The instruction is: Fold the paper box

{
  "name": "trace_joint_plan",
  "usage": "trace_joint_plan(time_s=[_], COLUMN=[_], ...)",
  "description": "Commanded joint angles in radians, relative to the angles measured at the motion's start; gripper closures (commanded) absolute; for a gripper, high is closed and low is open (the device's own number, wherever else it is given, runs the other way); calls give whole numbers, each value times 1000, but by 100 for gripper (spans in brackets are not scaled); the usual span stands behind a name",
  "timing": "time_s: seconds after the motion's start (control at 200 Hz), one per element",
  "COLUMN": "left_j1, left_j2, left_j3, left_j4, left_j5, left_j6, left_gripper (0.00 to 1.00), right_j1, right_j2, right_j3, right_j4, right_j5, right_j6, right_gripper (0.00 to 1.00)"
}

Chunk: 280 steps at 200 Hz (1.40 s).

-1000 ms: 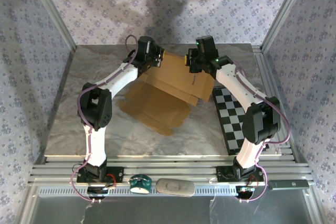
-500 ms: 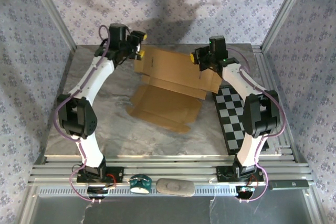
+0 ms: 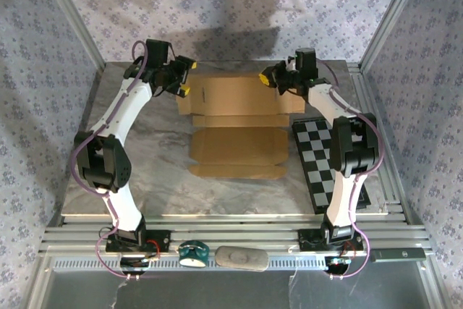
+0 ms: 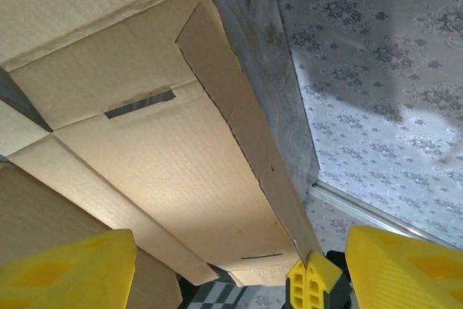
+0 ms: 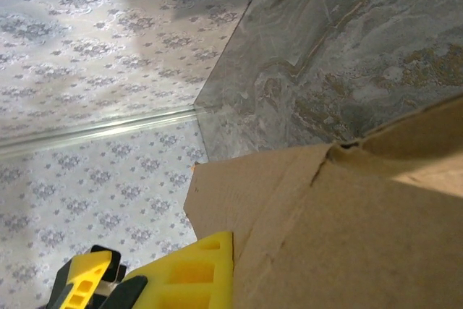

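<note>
The paper box point(image 3: 235, 132) is a flat tan cardboard sheet with flaps, lying squarely in the middle of the marble table point(image 3: 145, 171). My right gripper point(image 3: 272, 77) is shut on its far right corner. In the right wrist view one yellow finger point(image 5: 189, 274) presses against the cardboard flap point(image 5: 347, 229), which hides the other finger. My left gripper point(image 3: 181, 77) hangs open just off the sheet's far left corner, holding nothing. In the left wrist view its gripper point(image 4: 239, 255) looks along the paper box point(image 4: 166, 157) toward the right gripper point(image 4: 312, 280) at the far corner.
A black-and-white checkered board point(image 3: 325, 161) lies along the box's right side. Patterned walls with metal posts close in the table on three sides. A teal object point(image 3: 194, 252) and a grey oblong object point(image 3: 241, 257) rest on the front rail between the arm bases.
My left gripper opened, let go of the box's far left corner and drew back to the left. The box swung from askew to square on the table, and the right gripper turned with its corner.
</note>
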<state>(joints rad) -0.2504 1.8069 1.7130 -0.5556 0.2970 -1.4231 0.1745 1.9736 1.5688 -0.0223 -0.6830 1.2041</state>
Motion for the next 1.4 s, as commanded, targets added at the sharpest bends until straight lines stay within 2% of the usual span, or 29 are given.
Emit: trace_joint_plan(time_s=[0.0, 0.16, 0.275, 0.5, 0.57, 0.695, 0.899, 0.989, 1.034, 1.134, 1.219, 1.284, 1.394], left_j1=[-2, -12, -3, -13, -14, -13, -15, -16, -19, -35, -55, -72, -87], left_j2=[-1, -1, 26, 44, 40, 57, 75, 68, 60, 35, 22, 15, 9], left_j3=[-29, -100, -69, -113, -138, -154, -173, -182, -184, -198, -224, -258, -271], left_j4=[88, 226, 255, 336, 366, 413, 453, 462, 459, 454, 480, 535, 560], left_j5=[71, 35, 0, 12, 8, 11, 17, 10, 2, -34, -63, -90, -122], left_j6=[-121, -231, -240, -310, -320, -331, -321, -307, -294, -266, -272, -293, -304], left_gripper=[24, 24, 24, 33, 40, 60, 83, 100, 100, 100, 100, 100, 100], right_j1=[-6, -11, -15, -24, -25, -20, -20, -20, -22, -22, -5, 22, 93], right_j2=[23, 77, 106, 148, 165, 171, 171, 172, 168, 128, 61, 3, -81], right_j3=[52, 111, 156, 199, 211, 220, 219, 223, 222, 189, 137, 82, 3], right_j4=[-3, 39, 38, 53, 75, 87, 108, 101, 86, 119, 134, 132, 92], right_j5=[-75, -160, -211, -250, -261, -256, -248, -247, -237, -180, -69, 25, 160], right_j6=[-77, -89, -101, -90, -63, -40, -1, 5, 9, 77, 171, 245, 350], right_gripper=[100, 100, 100, 100, 100, 100, 100, 100, 100, 70, 47, 40, 37])
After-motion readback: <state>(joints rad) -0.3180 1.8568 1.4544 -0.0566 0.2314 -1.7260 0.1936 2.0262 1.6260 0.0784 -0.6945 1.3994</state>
